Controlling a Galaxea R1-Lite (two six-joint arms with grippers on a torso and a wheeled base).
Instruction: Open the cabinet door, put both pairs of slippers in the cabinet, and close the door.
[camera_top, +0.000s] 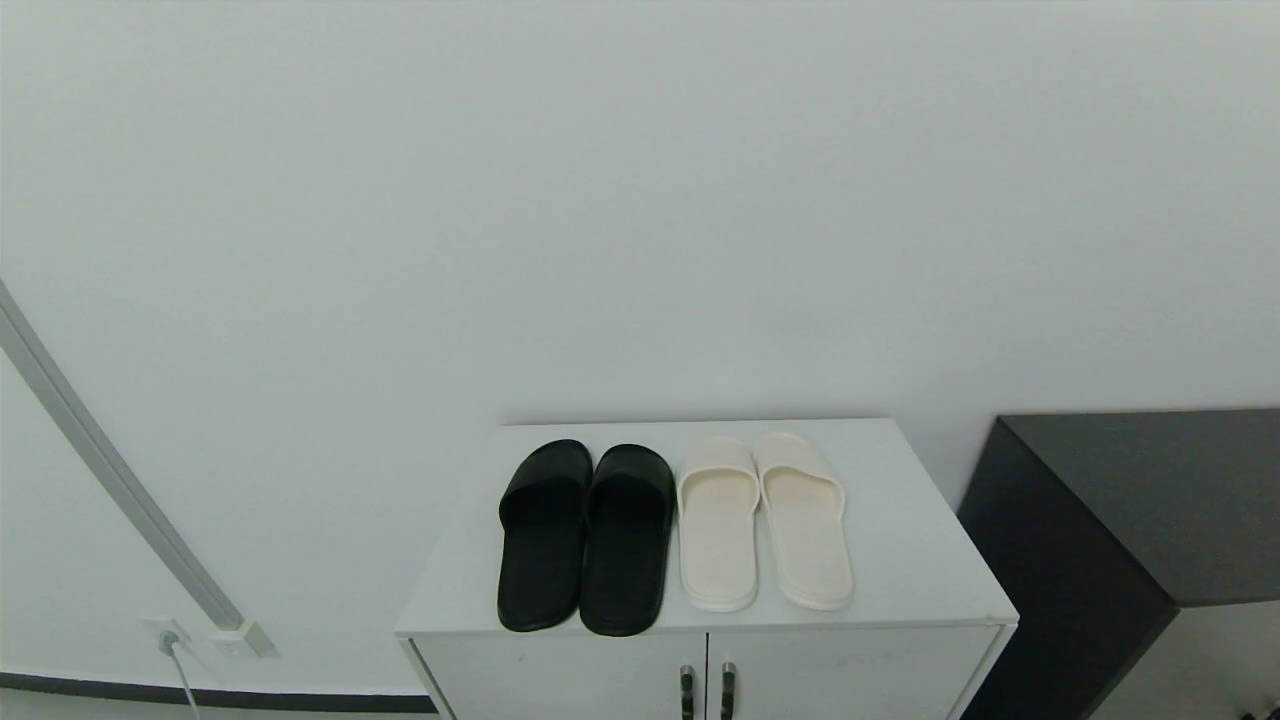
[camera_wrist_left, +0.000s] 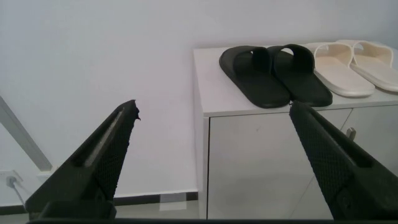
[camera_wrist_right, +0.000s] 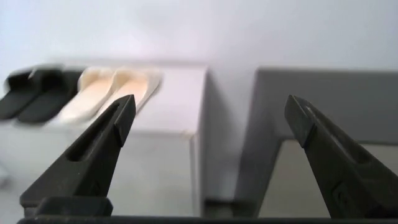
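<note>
Atop the shut cabinet (camera_top: 925, 570), black slippers (camera_top: 585, 540) and cream slippers (camera_top: 765, 525) lie at its near edge; left gripper (camera_wrist_left: 212, 109) and right gripper (camera_wrist_right: 209, 102) gape empty. Yanking the door handles (camera_top: 687, 692) could jolt the slippers off.

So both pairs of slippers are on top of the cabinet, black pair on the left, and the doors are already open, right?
Not quite: the doors are shut. The head view shows them meeting at the middle seam, handles side by side. The rest holds: black slippers and white slippers lie on top of the cabinet, black pair on the left.
</note>
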